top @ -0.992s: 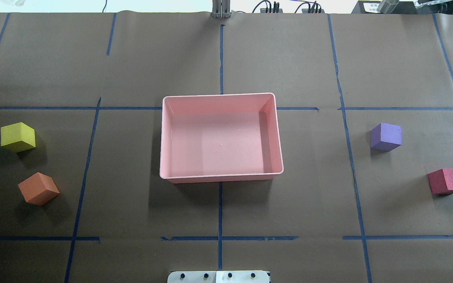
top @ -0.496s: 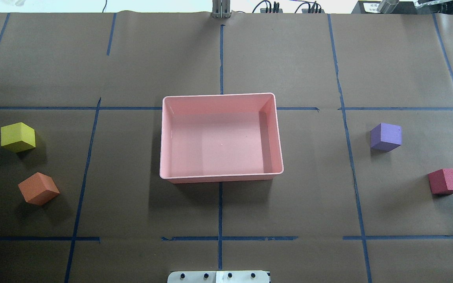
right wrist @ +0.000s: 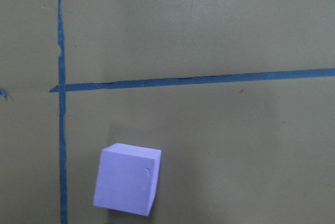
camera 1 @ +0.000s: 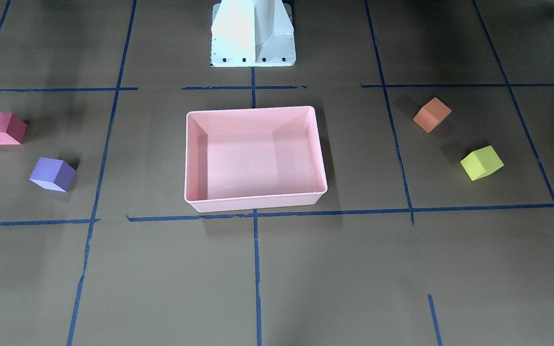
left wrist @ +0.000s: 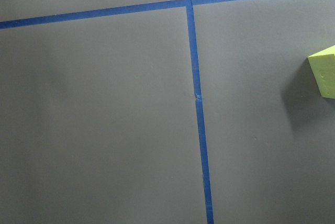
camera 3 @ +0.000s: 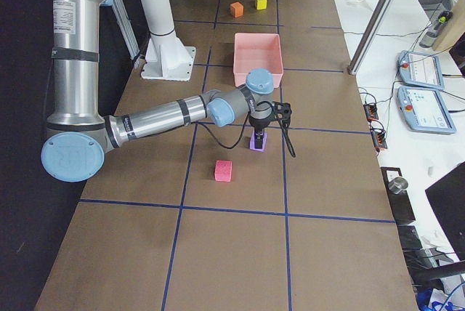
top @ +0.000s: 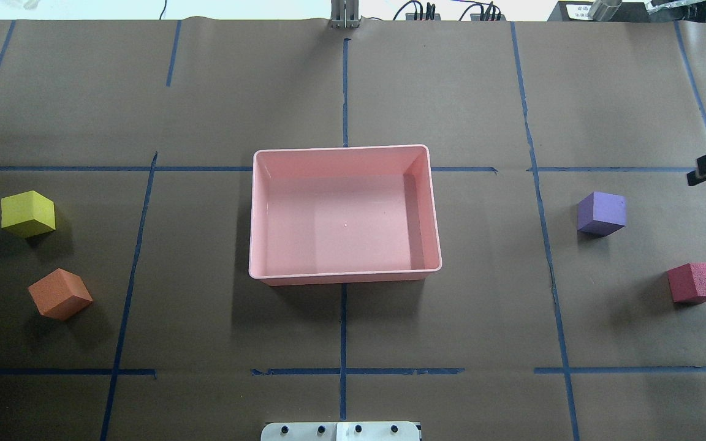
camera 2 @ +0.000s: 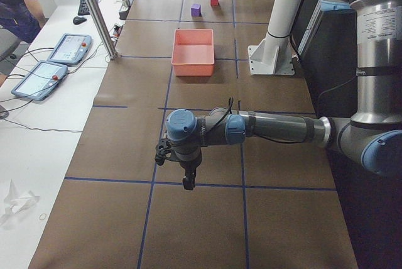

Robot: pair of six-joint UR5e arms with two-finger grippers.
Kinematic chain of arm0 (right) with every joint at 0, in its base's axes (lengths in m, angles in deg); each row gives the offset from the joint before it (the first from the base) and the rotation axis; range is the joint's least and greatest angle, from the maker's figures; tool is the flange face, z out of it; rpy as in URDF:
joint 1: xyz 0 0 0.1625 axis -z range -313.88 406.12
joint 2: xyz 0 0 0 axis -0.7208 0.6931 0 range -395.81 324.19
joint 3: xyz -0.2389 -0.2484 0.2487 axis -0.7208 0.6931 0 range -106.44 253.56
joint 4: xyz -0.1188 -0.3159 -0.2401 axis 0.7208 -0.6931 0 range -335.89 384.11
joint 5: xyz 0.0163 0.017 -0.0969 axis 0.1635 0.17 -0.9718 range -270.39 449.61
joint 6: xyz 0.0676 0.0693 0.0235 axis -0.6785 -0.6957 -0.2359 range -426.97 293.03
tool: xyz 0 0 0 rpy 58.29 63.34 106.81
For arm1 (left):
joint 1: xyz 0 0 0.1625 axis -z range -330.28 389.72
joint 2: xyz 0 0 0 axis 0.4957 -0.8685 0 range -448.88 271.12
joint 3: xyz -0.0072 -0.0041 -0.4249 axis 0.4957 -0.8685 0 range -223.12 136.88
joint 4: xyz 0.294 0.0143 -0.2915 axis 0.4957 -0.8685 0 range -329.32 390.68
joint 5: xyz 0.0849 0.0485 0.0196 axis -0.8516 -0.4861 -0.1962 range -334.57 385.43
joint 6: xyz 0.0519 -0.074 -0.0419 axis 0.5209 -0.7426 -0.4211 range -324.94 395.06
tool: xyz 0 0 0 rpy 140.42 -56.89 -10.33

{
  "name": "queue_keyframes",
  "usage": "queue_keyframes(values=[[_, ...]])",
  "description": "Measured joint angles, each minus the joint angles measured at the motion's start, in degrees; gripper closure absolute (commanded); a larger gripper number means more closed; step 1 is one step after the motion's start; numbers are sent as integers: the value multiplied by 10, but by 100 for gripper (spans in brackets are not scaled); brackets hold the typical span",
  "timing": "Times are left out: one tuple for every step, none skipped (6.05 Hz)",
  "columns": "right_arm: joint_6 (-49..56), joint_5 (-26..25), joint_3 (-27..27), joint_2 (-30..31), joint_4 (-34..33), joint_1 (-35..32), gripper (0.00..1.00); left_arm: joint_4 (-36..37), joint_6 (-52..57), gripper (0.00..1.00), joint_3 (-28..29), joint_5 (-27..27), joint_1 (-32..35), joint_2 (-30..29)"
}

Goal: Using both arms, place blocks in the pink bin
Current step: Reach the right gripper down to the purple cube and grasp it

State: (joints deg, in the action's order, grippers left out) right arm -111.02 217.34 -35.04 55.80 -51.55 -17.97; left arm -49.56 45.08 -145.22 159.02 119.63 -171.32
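In the overhead view, the brown-papered table [top: 206,275], crossed by blue tape [top: 343,331], is carrying the pink bin [top: 341,277] at centre. The yellow-green cube [top: 27,213] and orange cube [top: 59,294] are lying at left, the purple cube [top: 601,213] and red cube [top: 698,283] at right.

The arms [camera 3: 156,116] are grey-silver tubes with light-blue joint caps [camera 3: 260,81] and looping black cables [camera 3: 288,136], beside a white pedestal [camera 3: 158,6].
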Motion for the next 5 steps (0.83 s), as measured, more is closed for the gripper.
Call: queue_keyframes(values=[[-44, -35, 7, -16, 7, 42, 1, 0, 0, 0, 0, 0, 0, 0], [-60, -55, 20, -24, 11, 72, 0, 0, 0, 0, 0, 0, 0, 0], [-65, -63, 36, -31, 18, 91, 0, 0, 0, 0, 0, 0, 0, 0], [-65, -66, 52, -35, 28, 103, 0, 0, 0, 0, 0, 0, 0, 0], [-64, -68, 68, -36, 38, 110, 0, 1, 0, 0, 0, 0, 0, 0]])
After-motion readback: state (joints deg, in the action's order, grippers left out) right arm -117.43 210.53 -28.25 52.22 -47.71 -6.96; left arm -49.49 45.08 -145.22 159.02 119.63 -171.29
